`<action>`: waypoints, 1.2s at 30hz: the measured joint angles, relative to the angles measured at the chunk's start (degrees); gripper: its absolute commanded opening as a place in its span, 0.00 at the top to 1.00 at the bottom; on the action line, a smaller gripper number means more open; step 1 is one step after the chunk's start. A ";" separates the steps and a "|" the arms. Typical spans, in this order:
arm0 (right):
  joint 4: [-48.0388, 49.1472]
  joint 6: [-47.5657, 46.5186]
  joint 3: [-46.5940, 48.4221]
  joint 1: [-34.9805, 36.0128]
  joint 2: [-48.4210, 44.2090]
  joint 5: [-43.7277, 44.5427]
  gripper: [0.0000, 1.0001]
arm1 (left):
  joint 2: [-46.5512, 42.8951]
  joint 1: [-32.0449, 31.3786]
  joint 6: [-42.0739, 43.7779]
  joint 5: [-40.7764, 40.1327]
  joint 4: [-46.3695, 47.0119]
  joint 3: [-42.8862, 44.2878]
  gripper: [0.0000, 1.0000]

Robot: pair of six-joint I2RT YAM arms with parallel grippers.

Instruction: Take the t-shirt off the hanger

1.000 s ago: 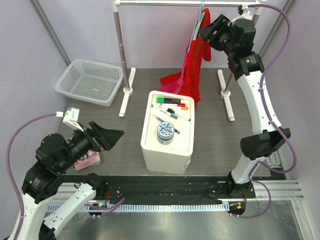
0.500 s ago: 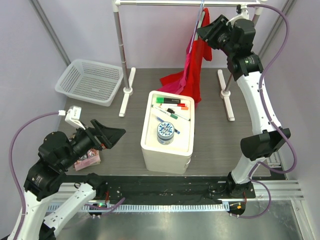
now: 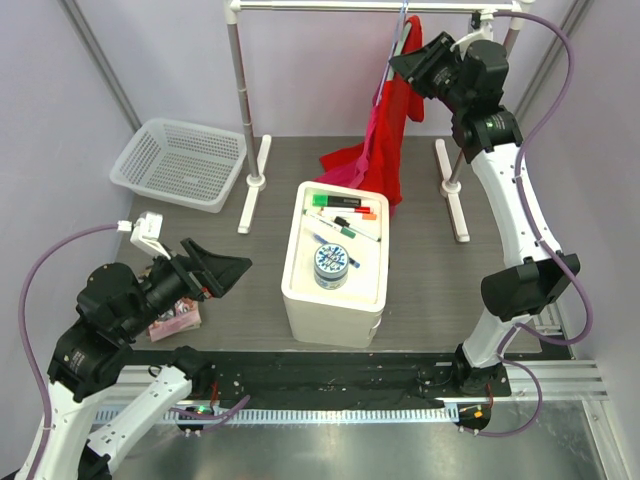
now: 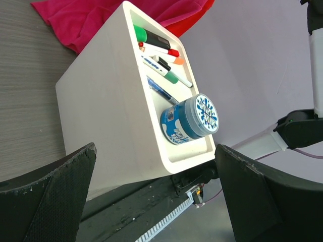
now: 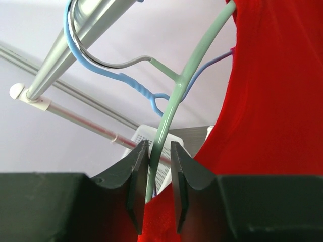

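A red t-shirt (image 3: pixel 402 105) (image 5: pixel 272 101) hangs from a pale green hanger (image 3: pixel 401 38) (image 5: pixel 174 108) on the rack's rail (image 3: pixel 370 6) (image 5: pixel 91 30). A blue hanger (image 5: pixel 135 84) hooks over the same rail. My right gripper (image 3: pixel 398 64) (image 5: pixel 159 151) is up at the rail with its jaws round the green hanger's arm. The left finger touches the arm and a narrow gap shows at the right finger. Low at the left, my left gripper (image 3: pixel 226 274) (image 4: pixel 155 148) is wide open and holds nothing, facing the white box (image 4: pixel 111 101).
A pink garment (image 3: pixel 352 160) hangs from the blue hanger down behind the white box (image 3: pixel 300 290), which holds markers (image 3: pixel 345 212) and a blue tub (image 3: pixel 331 264). A white basket (image 3: pixel 180 160) stands at the back left. The rack's posts (image 3: pixel 240 90) and feet (image 3: pixel 458 205) flank the garments.
My right gripper's jaws have narrowed round the green hanger arm and the wrist has edged left. The left arm shifted slightly a second ago and has held still since.
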 measured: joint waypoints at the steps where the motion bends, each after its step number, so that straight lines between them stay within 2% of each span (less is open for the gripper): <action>1: 0.28 0.20 -0.15 0.00 0.00 -0.26 0.78 | 0.00 0.00 0.00 0.00 0.00 0.00 0.00; 9: 2.43 2.14 -1.20 0.00 0.02 -1.42 0.75 | 0.00 0.00 -0.15 0.02 -0.15 0.00 0.00; 11: 2.64 2.86 -1.27 -0.07 0.02 -1.95 0.90 | 0.00 0.00 -0.22 0.04 -0.17 0.00 0.00; 13: 2.80 4.09 -1.51 -0.22 0.04 -2.69 0.99 | 0.00 0.00 -0.24 0.13 -0.17 0.00 0.00; 23: 2.14 5.62 -2.49 -2.21 -1.01 -4.09 0.99 | 0.98 0.00 -0.81 4.63 2.54 0.09 0.01; 28: 0.81 6.40 -4.42 -4.42 -4.07 -5.95 0.99 | 5.57 0.00 -1.31 8.35 6.95 0.76 0.01; 36: 2.34 10.21 -6.36 -5.57 -7.04 -9.60 0.99 | 13.90 0.00 -2.10 15.52 14.19 2.82 0.10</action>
